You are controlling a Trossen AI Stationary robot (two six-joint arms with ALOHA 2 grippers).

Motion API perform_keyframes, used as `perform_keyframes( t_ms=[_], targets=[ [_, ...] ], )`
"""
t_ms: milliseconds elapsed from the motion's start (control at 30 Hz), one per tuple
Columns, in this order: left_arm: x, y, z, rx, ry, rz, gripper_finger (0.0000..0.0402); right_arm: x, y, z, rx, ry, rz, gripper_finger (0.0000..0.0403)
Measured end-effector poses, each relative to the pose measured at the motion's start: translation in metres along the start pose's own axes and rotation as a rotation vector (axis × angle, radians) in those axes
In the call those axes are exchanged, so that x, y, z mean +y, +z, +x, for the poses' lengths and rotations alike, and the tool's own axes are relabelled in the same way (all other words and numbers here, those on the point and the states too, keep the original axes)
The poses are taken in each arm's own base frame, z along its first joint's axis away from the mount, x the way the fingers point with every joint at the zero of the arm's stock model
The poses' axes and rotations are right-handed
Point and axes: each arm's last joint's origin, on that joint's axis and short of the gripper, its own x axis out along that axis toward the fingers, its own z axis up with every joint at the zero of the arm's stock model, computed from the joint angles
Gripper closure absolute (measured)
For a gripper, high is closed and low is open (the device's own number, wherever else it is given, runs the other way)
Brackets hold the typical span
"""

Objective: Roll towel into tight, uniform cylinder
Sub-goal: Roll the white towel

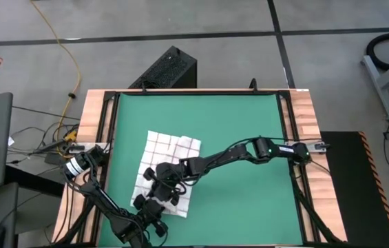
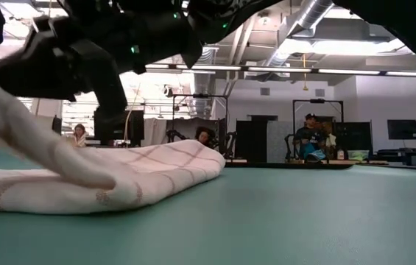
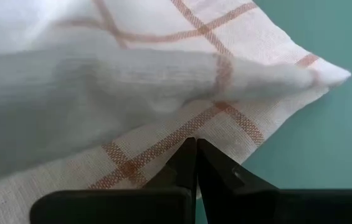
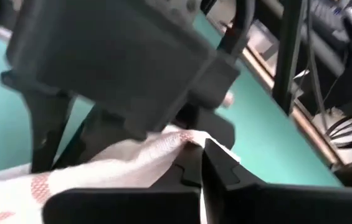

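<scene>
Now, step in hand: flat fold, being laid out at the near edge of the towel [image 1: 165,165], no cylinder formed yet.
Towel, place: spread on the green mat [image 1: 249,124], left of centre and toward the near side, skewed to the mat's edges; far part flat, near edge lifted and doubled over on itself.
Towel, low view: thick soft fold [image 2: 119,180] resting on the mat, grid lines showing on the top layer, a raised flap running up to the arms at the left.
Left hand [image 3: 195,144]: low at the towel's near corner, fingers pressed together with cloth at their tips, pinching the edge as far as can be judged.
Right hand [image 4: 200,146]: reached across from the right onto the towel's near middle, just beside the left one, fingers closed to a thin slit on a ridge of white cloth.
Arms: both crowded over the same near strip of cloth, bodies nearly touching in the high view.
Next move, judged: right hand lets go of the cloth and moves up away, left hand stays holding the near corner.
Needs: even tension, layers laid flat with edges lined up, hands spread a little wider along the edge.
Risk: layers left skewed, giving an uneven fold.
</scene>
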Motion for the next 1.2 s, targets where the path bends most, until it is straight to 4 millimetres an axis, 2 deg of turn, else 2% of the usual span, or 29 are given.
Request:
perform_keyframes(
  t_ms=[233, 567, 700, 833, 900, 1067, 1200],
  targets=[
    [-0.001, 0.000, 0.000, 0.000, -0.010, -0.009, 0.0401, -0.004, 0.003, -0.001, -0.031, -0.040, 0.014, 0.0334],
    [-0.002, 0.000, 0.000, 0.000, -0.020, -0.020, 0.0401, 0.002, 0.008, 0.000, 0.000, -0.023, 0.092, 0.0189],
    [-0.005, 0.004, -0.004, 0.005, -0.047, -0.033, 0.0401, -0.004, 0.023, -0.011, 0.101, -0.137, 0.075, 0.0157],
    [-0.007, 0.009, -0.010, -0.001, -0.066, -0.037, 0.0401, -0.028, 0.050, -0.046, 0.189, -0.251, 0.016, 0.0155],
    [-0.008, 0.011, -0.010, -0.024, -0.072, -0.049, 0.0401, -0.039, 0.063, -0.071, 0.252, -0.270, 0.028, 0.0156],
    [-0.014, 0.021, -0.002, -0.041, -0.103, -0.106, 0.0401, -0.061, 0.091, -0.143, 0.319, -0.247, 0.221, 0.0163],
    [-0.025, 0.039, 0.014, -0.007, -0.164, -0.061, 0.0401, -0.060, 0.105, -0.190, 0.383, -0.151, 0.360, 0.0170]
  ],
)
